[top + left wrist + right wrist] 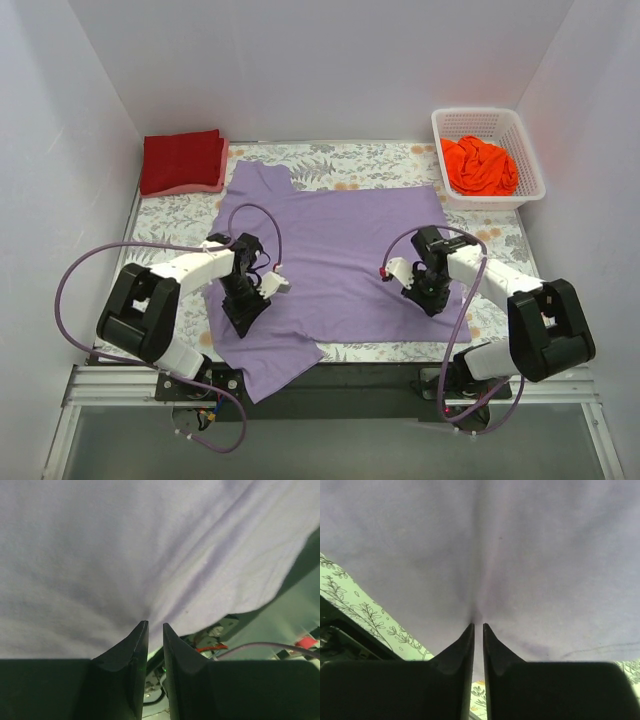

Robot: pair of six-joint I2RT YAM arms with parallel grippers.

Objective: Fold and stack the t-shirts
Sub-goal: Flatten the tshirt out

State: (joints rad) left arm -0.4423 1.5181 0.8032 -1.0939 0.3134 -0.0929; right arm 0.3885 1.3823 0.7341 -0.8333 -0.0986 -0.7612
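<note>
A lavender t-shirt [340, 250] lies spread across the table, and its near left part hangs over the front edge. My left gripper [243, 320] [155, 624] is down on the shirt's near left area, its jaws nearly together with creases in the cloth running out from the tips. My right gripper [432, 306] [478, 625] is down near the shirt's near right edge, pinching a small pucker of the cloth [485, 555]. At the back left corner lies a folded dark red t-shirt [182, 160]. A crumpled orange t-shirt [480, 165] fills the basket.
The white lattice basket [528, 150] stands at the back right corner. A floral table cloth [180, 215] covers the table between white walls. The metal frame rail [350, 385] runs along the near edge, and purple cables [80, 270] loop from both arms.
</note>
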